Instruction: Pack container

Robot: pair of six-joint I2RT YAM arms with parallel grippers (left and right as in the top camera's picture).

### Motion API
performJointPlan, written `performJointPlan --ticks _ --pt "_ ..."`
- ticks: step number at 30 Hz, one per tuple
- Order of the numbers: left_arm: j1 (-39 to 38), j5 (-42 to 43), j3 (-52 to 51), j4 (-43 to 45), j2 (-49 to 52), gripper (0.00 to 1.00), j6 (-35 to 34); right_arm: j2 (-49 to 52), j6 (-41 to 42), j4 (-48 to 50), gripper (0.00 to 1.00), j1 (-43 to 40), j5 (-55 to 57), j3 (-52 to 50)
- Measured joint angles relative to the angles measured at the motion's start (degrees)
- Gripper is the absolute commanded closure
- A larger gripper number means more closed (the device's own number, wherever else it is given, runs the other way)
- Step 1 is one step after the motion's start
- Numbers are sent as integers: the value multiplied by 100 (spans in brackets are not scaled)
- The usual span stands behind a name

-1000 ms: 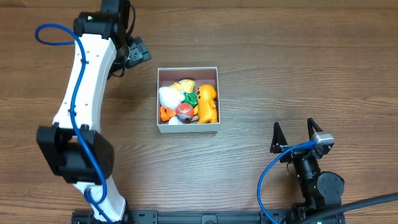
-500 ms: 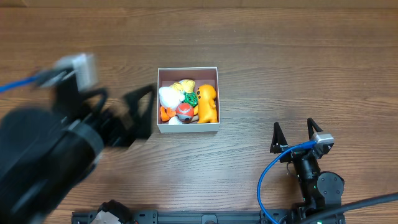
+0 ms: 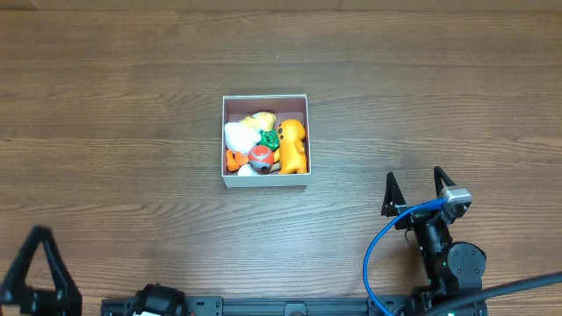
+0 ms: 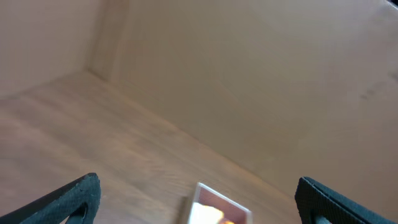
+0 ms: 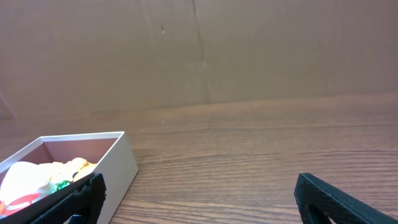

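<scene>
Wooden table (image 3: 132, 105); white container (image 3: 265, 181) resting mid-table.

— What is differing from a second ago?

— The left end effector (image 3: 35, 263) is now sitting in the bottom left corner of the overhead frame, fingers spread, well apart from the container (image 3: 264, 181). A second ago it was hovering at the upper left, just beside that box.

— And the arm behind it?

— Its white links and blue cable are no longer crossing the left side; bare worktop (image 3: 132, 105) is showing there.
</scene>
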Motion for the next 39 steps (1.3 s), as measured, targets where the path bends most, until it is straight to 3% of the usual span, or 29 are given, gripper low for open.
performJointPlan --ticks 4,8,18,24,32,39 --pt "374 -103 -938 52 -748 0 0 -2 -2 -2 0 0 0 0" --pt "671 -146 -2282 743 -1602 0 0 -2 -2 -2 0 0 0 0" --pt "1005 149 -5755 3495 -3069 0 0 -2 0 0 0 0 0 0" --pt "1008 317 -7254 4538 -3359 0 227 -2 0 0 0 0 -2 0" --pt "1008 984 -8489 6004 -3377 0 1987 -2 2 4 0 0 -2 0" --pt "1008 1875 -9259 6271 -3381 0 3818 -2 0 0 0 0 -2 0"
